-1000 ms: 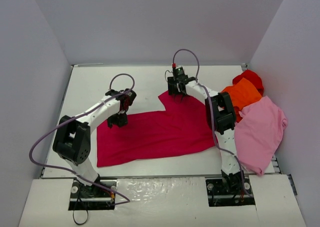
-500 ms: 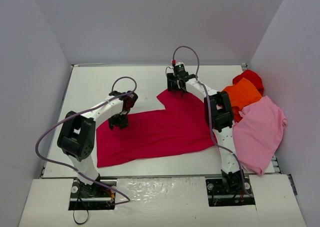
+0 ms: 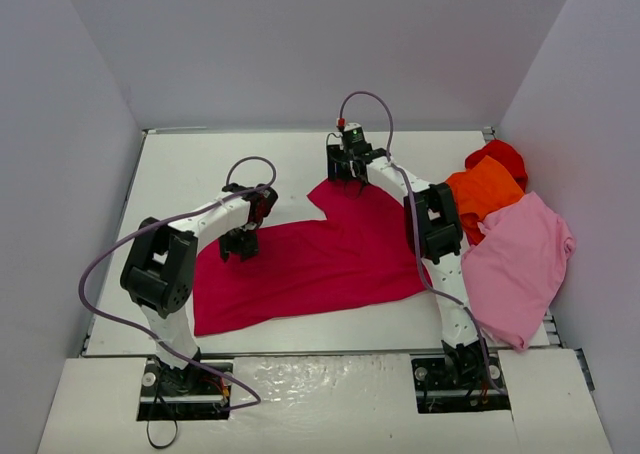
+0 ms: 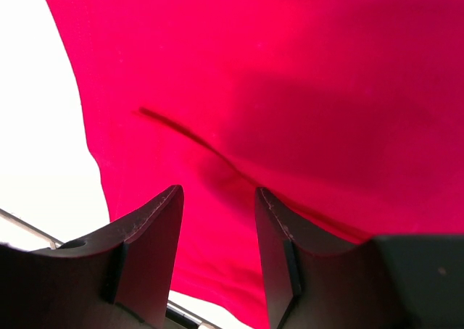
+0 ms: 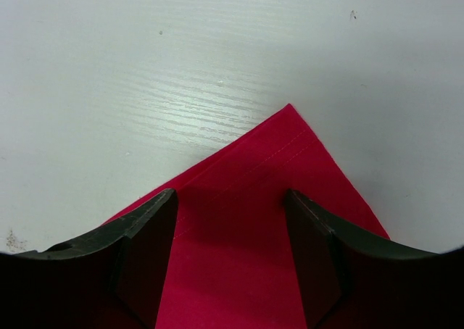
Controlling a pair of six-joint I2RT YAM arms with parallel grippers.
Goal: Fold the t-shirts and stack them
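Note:
The crimson t-shirt lies spread flat on the table. My left gripper is open just above its far-left edge; in the left wrist view the cloth fills the frame with a small crease between the fingers. My right gripper is open over the shirt's far corner, a hemmed sleeve tip, with the gripper straddling it. The orange shirt, the bright red shirt and the light pink shirt lie piled at the right.
The white table is ringed by grey walls on three sides. The pile of shirts hangs over the table's right edge. Bare table shows in the right wrist view beyond the sleeve tip.
The right gripper has moved a little farther back and left to the sleeve tip. The left gripper has shifted slightly away from the shirt's left edge and nearer. The shirt's far sleeve tip has shifted a little to the left.

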